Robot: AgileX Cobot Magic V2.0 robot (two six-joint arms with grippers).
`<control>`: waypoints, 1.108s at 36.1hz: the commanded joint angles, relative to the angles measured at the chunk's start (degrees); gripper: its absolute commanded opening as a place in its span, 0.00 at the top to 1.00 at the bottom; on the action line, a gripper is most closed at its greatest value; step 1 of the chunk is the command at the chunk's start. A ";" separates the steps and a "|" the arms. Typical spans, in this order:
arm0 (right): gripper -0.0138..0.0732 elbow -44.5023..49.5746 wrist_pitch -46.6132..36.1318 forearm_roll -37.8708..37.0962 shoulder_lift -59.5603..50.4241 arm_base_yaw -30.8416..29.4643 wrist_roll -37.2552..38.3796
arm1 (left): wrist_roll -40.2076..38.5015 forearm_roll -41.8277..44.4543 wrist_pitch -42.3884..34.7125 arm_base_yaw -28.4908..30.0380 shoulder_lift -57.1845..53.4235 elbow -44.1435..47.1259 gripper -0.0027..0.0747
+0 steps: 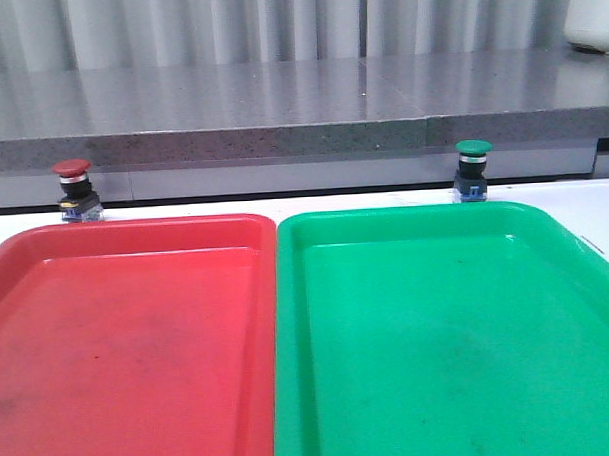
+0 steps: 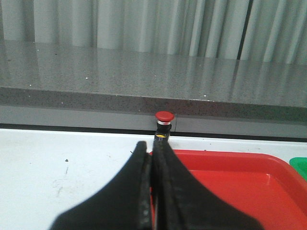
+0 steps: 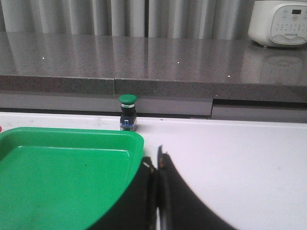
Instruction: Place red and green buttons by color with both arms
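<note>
The red button (image 1: 74, 190) stands upright on the white table behind the red tray (image 1: 25, 258). The green button (image 1: 473, 169) stands upright behind the green tray (image 1: 545, 230). Neither arm shows in the front view. In the left wrist view my left gripper (image 2: 151, 146) is shut and empty, over the red tray's (image 2: 230, 167) near-left edge, with the red button (image 2: 164, 125) well beyond its tips. In the right wrist view my right gripper (image 3: 155, 160) is shut and empty beside the green tray's (image 3: 72, 136) corner, the green button (image 3: 127, 111) farther ahead.
A grey stone ledge (image 1: 300, 103) runs along the back of the table just behind both buttons. A white appliance (image 3: 280, 21) sits on it at the far right. The two trays lie side by side, touching.
</note>
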 commanded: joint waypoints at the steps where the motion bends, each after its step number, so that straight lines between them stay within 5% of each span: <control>1: 0.97 -0.30 -4.51 -0.27 -0.91 -0.34 -0.19 | 0.10 0.00 -4.92 -0.34 -0.92 1.31 0.99; 20: 0.97 -3.72 -5.22 -0.27 -0.91 -0.34 -0.19 | 0.10 0.00 -6.10 -0.34 -0.92 -2.15 0.99; 29: 0.97 -20.83 7.34 -0.27 0.45 -0.34 -0.19 | 0.10 0.00 4.18 -0.34 2.03 -20.68 0.99; 40: 0.97 -36.56 21.06 -0.27 14.52 -0.34 -0.30 | 0.10 0.00 22.07 -0.34 18.17 -41.12 0.99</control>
